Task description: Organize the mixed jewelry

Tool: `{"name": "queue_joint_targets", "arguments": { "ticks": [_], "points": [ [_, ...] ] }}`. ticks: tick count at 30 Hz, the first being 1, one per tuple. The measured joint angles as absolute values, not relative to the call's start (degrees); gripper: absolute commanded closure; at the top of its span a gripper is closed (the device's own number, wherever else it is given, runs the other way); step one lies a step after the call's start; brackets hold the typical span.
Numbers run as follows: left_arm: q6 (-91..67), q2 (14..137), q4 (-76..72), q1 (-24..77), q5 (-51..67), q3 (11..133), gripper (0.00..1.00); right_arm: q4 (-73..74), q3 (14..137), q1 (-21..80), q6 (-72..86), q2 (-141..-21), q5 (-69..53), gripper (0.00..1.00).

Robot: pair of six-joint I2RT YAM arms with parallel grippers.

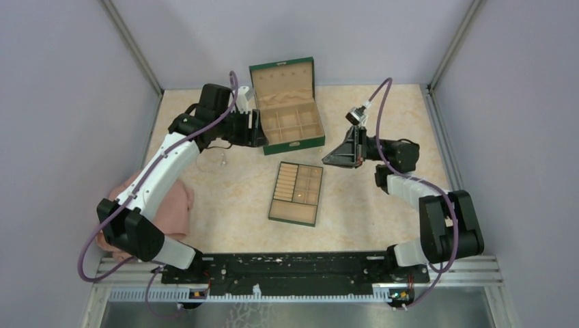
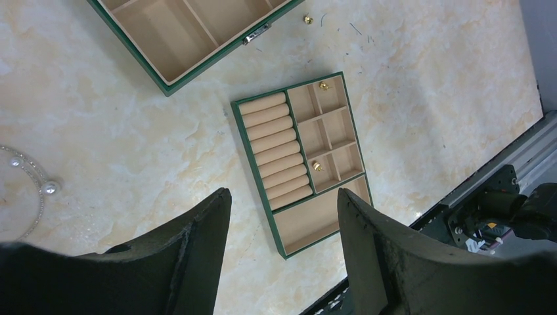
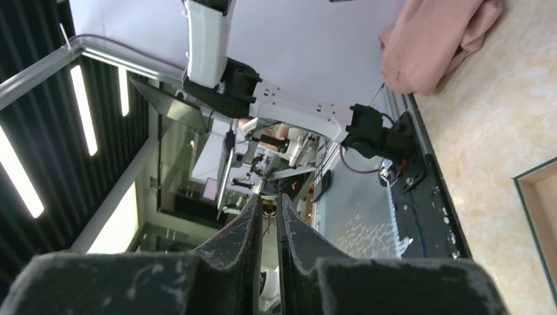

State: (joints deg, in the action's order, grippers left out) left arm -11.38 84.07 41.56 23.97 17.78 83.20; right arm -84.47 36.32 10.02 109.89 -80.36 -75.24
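Observation:
My right gripper (image 1: 328,160) hovers right of the green box (image 1: 287,109), above the table. In the right wrist view its fingers (image 3: 268,200) are shut on a tiny gold earring (image 3: 268,207) with a thin pin. My left gripper (image 1: 257,130) is open and empty beside the box's left side; in the left wrist view its jaws (image 2: 282,197) stand wide apart above the flat beige tray (image 2: 263,197). Two gold pieces (image 2: 323,85) (image 2: 317,167) lie in the tray's small compartments. Another gold piece (image 2: 307,20) lies on the table near the box. A thin chain with pearls (image 2: 29,176) lies at left.
The flat tray (image 1: 277,205) lies mid-table in front of the open green box. A pink cloth (image 1: 174,205) lies at the left edge under the left arm. The chain (image 1: 217,159) lies between the cloth and the box. Walls enclose three sides.

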Motion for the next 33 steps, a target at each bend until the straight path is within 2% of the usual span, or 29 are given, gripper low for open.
{"name": "queue_joint_targets", "arguments": {
  "ticks": [6, 9, 11, 14, 16, 22, 27, 33],
  "points": [
    [-11.73, 84.05, 41.54, 23.97, 17.69, 83.11, 0.33, -87.24, 36.49, 11.53, 113.54, -81.21, -75.4, 0.9],
    [-11.86, 84.05, 41.58, 23.97, 17.19, 83.11, 0.33, -83.59, 36.84, 11.75, 109.91, -81.6, -75.35, 0.89],
    [-11.94, 84.05, 41.6, 23.97, 16.56, 83.11, 0.32, -70.57, 38.52, 12.05, 99.94, -80.07, -74.52, 0.88],
    [-12.16, 84.01, 41.85, 23.97, 15.29, 83.13, 0.32, -34.92, 47.29, 12.95, 74.5, -77.19, -68.69, 0.9],
    [-12.4, 83.92, 42.15, 23.97, 14.41, 83.13, 0.32, -16.34, 54.17, 13.43, 60.45, -77.14, -62.94, 0.9],
    [-14.22, 83.5, 42.28, 23.97, 11.86, 83.11, 0.32, 12.49, 56.69, 18.46, 40.49, -78.54, -44.47, 0.91],
    [-15.97, 82.91, 42.15, 23.97, 9.32, 82.59, 0.31, 19.44, 55.7, 26.79, 38.22, -79.99, -32.62, 0.9],
    [-17.3, 82.83, 42.06, 23.97, 7.92, 81.78, 0.31, 20.6, 53.56, 31.18, 37.71, -81.71, -25.06, 0.9]
  ]
}}
